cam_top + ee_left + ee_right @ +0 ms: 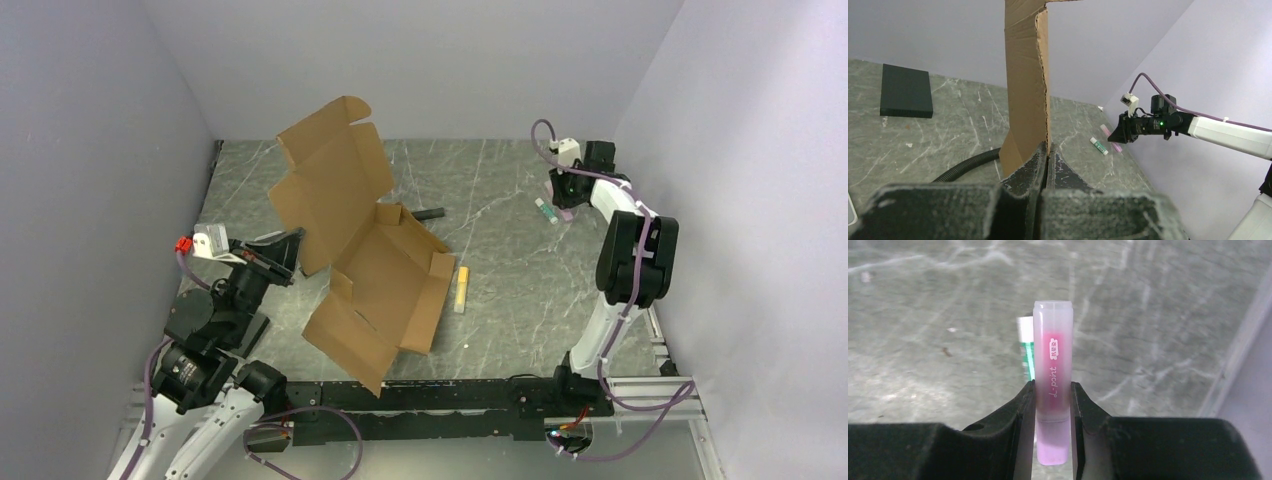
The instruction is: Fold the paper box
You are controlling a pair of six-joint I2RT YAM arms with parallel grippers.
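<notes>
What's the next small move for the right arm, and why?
Probably lower the pink tube and let it go on the table near the right wall. The right pincer is shut on it, far from the box, while the left pincer alone pinches one cardboard edge and holds the sheet tilted up. Folding likely needs both arms free.

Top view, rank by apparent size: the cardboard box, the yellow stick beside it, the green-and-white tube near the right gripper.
1. paper box, by far the largest
2. yellow stick
3. green-and-white tube: looks shorter, but it lies farther from the camera, so this last ranking is unsure
</notes>
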